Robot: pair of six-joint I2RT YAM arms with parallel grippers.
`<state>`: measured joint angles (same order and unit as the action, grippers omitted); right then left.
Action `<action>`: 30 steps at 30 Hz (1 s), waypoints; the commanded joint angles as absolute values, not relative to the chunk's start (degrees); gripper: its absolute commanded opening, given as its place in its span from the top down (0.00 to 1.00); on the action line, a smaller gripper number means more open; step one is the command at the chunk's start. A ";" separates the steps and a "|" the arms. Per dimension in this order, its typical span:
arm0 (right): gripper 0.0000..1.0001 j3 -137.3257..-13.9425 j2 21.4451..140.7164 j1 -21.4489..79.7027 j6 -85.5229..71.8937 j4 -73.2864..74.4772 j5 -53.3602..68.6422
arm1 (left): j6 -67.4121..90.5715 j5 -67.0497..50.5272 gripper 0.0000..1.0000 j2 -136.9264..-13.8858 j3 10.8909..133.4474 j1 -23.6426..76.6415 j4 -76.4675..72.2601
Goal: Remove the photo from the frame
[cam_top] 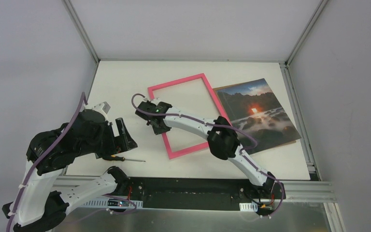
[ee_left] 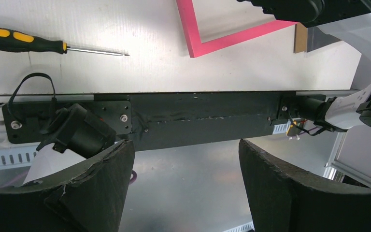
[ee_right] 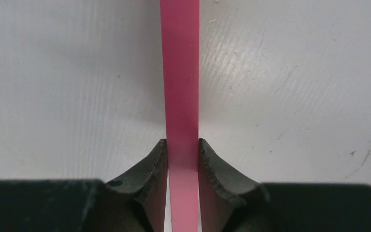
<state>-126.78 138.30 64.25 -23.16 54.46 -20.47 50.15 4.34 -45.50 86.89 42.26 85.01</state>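
Note:
The pink frame is empty, and the white table shows through it. The photo, a dark rocky landscape with an orange glow, lies flat just right of the frame, overlapping its right side. My right gripper is shut on the frame's left bar. In the right wrist view both fingers press the pink bar at the right gripper. My left gripper hangs open at the table's near left, away from both. Nothing sits between the jaws of the left gripper.
A yellow-and-black-handled screwdriver lies near the front edge, left of the frame, and appears in the left wrist view as the screwdriver. The black base rail runs along the table's near edge. Grey walls close in the table's left, back and right.

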 commanded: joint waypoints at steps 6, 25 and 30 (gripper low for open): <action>1.00 -133.37 141.44 65.73 -33.27 55.40 -19.85 | 48.23 5.39 0.20 -45.24 88.94 41.83 89.10; 0.27 -126.86 130.35 65.50 -26.72 56.03 -15.98 | 44.06 4.66 0.17 -47.74 88.15 41.79 86.44; 0.18 -114.96 117.11 63.90 -27.19 55.98 -16.56 | 43.35 2.45 0.14 -50.73 86.15 41.84 79.06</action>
